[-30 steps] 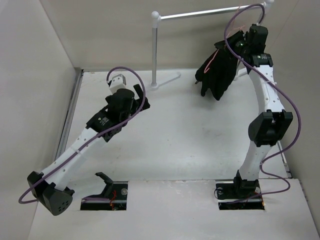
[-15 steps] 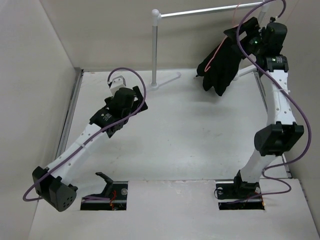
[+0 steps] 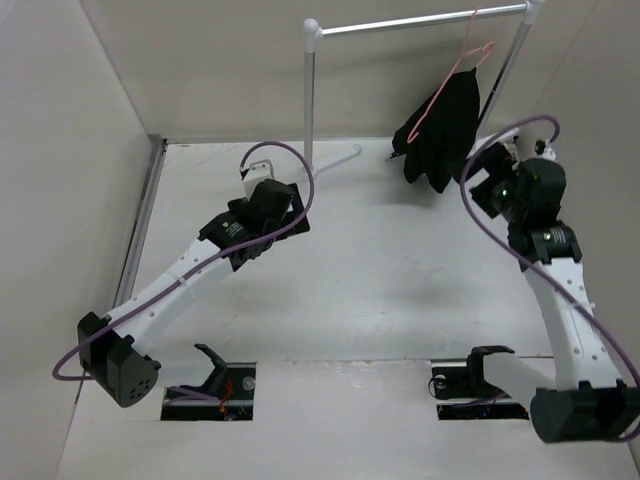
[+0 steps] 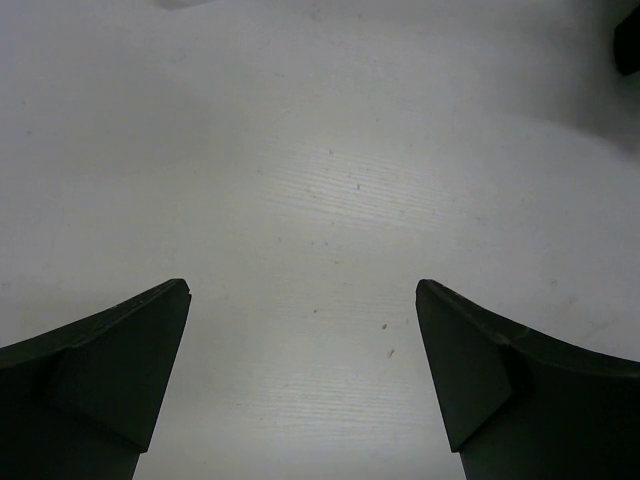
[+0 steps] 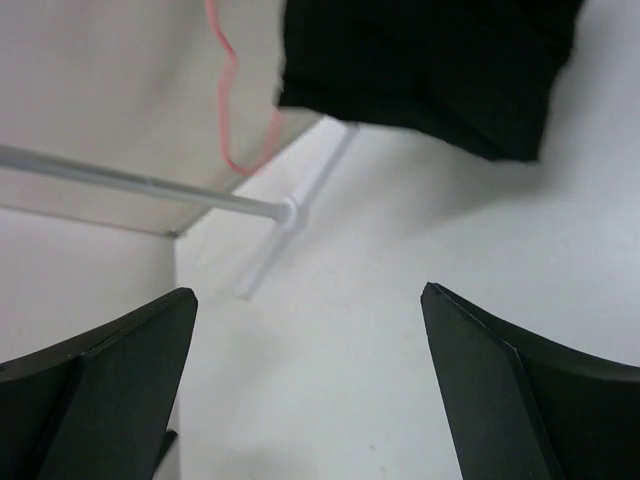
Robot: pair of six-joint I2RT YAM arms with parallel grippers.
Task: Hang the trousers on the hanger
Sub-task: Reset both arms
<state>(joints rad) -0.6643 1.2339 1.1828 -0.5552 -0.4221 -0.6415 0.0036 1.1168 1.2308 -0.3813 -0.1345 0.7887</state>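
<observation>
Overhead view of a white table (image 3: pixel 400 270) walled in beige. A white-and-silver rail stand (image 3: pixel 410 22) runs across the upper part of the frame, its bar reaching to the upper right corner.

The hanger (image 3: pixel 468 40), a thin pink-red wire one, hangs by its hook from the bar near the upper right. The trousers (image 3: pixel 440 125) are black and draped over it. They fall in a dark bundle below the bar, and their lower edge is above the back of the table.

The right arm rises from the lower right corner. The right gripper (image 5: pixel 308 292) sits at the right of the frame, below and to the right of the trousers and apart from them. Its wrist camera shows the two dark fingers spread wide with nothing between them. Beyond them the trousers (image 5: pixel 430 60) fill the upper right of that view. A loop of the pink hanger (image 5: pixel 225 110) wire shows at the upper left, and the rail (image 5: pixel 130 180) crosses slantwise beneath it.

The left arm stretches from the lower left corner up toward the middle of the table. The left gripper (image 4: pixel 302 290) is left of centre, well apart from the trousers. Its wrist camera shows both fingers parted and empty in the lower corners, with only bare white tabletop between them. A small dark shape sits at the upper right edge of that view, too little of it visible to identify.
</observation>
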